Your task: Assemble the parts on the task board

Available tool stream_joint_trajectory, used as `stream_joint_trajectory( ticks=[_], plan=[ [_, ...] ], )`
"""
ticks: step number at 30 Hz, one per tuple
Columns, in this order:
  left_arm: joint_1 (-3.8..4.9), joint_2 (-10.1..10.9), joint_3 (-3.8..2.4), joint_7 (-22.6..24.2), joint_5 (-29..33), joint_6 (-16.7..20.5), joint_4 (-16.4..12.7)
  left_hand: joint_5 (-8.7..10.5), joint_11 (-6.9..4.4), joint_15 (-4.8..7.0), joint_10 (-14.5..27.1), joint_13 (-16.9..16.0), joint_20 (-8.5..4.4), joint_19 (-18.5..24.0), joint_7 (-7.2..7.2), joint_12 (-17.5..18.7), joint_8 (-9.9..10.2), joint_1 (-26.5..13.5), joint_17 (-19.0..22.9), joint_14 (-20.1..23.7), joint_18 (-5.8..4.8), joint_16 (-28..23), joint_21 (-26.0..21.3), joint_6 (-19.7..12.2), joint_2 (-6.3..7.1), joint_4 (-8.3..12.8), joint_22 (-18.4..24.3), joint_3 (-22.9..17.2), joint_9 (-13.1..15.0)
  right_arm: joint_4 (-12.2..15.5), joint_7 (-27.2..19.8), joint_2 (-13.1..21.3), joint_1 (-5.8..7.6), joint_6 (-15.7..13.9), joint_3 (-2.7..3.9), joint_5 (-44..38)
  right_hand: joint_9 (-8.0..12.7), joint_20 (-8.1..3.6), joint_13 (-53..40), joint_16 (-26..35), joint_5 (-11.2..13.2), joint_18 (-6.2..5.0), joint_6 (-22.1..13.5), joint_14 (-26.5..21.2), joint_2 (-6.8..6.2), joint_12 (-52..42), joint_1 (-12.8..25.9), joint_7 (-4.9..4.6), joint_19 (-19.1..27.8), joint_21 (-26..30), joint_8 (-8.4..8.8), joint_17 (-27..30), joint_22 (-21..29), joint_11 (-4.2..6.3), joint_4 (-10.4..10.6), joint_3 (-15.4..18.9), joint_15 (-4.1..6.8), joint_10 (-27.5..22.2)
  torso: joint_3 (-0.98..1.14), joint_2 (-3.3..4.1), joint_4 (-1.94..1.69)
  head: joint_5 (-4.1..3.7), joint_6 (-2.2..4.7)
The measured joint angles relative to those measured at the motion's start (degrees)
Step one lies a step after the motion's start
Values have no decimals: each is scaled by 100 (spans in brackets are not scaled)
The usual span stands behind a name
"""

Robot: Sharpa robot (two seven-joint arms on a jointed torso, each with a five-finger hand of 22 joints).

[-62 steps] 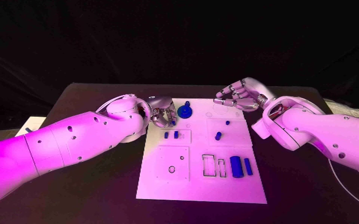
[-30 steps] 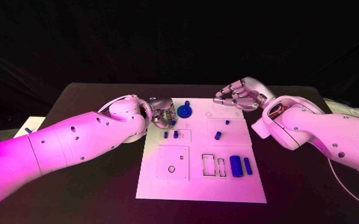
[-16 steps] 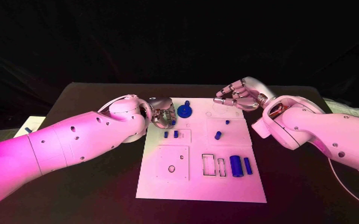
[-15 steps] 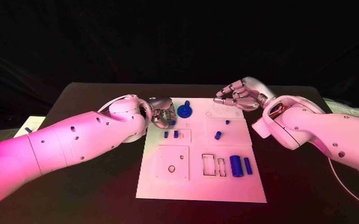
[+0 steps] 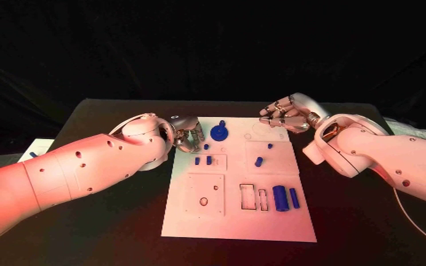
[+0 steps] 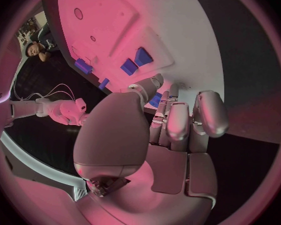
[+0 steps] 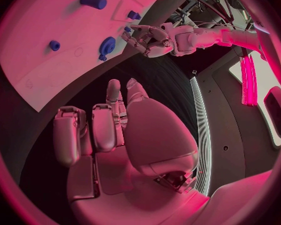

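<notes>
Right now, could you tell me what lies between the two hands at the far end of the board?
In the head view, the round blue part lies on the task board between the left hand and right hand.

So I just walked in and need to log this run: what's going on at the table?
The robot is assembling small blue parts on the white task board. Its left hand works at the board's far left corner beside a round blue part, fingers curled over a small blue piece. The right hand hangs curled and empty past the far right corner.
</notes>
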State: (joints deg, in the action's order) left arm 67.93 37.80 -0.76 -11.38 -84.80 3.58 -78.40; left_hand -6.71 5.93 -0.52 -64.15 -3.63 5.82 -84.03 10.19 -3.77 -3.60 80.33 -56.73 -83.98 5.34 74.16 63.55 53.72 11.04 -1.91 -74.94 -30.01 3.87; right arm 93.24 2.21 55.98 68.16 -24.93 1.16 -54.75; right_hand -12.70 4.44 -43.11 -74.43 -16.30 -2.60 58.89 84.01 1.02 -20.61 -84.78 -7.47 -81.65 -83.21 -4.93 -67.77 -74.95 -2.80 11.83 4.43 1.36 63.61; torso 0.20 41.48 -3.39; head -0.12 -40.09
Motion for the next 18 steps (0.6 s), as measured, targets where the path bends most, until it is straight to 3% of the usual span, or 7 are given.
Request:
stream_joint_trajectory(
  ticks=[2,5,7,10,14,18],
  plan=[
    [-2,130,0,90,223,149,-33,0,26,-19,112,0,37,108,-42,0,-38,7,223,47,1,-100,-520,84,-7,29,131,-53,2,-50,62,23,0,104,0,-175,6,41,664,11,38,0,10,6,-61,602,-256,-13,-41,0,53,18,0,-65,-54,-157,-30,-93,0,-2,1,-5,8],
    [0,307,-4,335,846,382,-62,0,99,-62,223,0,72,575,44,0,-139,82,1331,497,254,-800,-1863,297,-86,-26,791,-153,21,-85,146,58,0,268,0,-503,59,62,1491,19,106,0,115,1,-187,1149,-509,-68,-62,0,103,24,0,-119,-112,-412,-55,31,3,-4,3,-15,26],
    [4,439,-6,643,1633,552,-88,0,102,-76,225,-5,87,822,74,-31,-139,61,1889,740,316,-1179,-2515,341,-160,-25,1127,-201,20,-91,220,88,0,413,0,-850,94,92,1804,19,110,-1,167,1,-239,1316,-601,-57,-52,0,103,35,1,-115,-133,-544,-55,119,3,-7,1,-38,39],
    [4,575,-2,1078,2679,686,-135,0,90,-83,124,-28,95,1001,76,-147,-139,-3,2234,910,401,-1428,-2966,343,-234,-57,1363,-197,13,-79,311,118,0,582,0,-1330,141,92,2135,19,137,-1,217,1,-298,1455,-660,-30,-52,0,103,42,1,-97,-140,-695,-55,194,3,-7,-3,-69,60],
    [-1,801,60,1830,4418,807,-352,0,15,-52,-242,-116,80,1067,24,-419,-205,-118,2305,955,402,-1464,-3190,478,-349,-163,1498,-60,18,-7,492,139,-4,863,0,-2279,199,91,2526,19,218,-1,287,1,-378,1603,-656,21,-51,0,103,76,1,-77,-101,-876,-54,284,-1,-7,-7,-136,89],
    [-39,988,89,2420,6156,864,-618,0,-82,1,-434,-192,58,1089,-48,-639,-256,-156,2319,1007,401,-1465,-3304,567,-387,-147,1584,136,32,73,685,142,-56,1122,2,-3232,265,91,2940,19,490,-1,358,1,-497,1667,-587,91,-51,0,103,103,1,-22,-31,-1135,-54,341,-4,-7,-7,-205,107]
  ],
)
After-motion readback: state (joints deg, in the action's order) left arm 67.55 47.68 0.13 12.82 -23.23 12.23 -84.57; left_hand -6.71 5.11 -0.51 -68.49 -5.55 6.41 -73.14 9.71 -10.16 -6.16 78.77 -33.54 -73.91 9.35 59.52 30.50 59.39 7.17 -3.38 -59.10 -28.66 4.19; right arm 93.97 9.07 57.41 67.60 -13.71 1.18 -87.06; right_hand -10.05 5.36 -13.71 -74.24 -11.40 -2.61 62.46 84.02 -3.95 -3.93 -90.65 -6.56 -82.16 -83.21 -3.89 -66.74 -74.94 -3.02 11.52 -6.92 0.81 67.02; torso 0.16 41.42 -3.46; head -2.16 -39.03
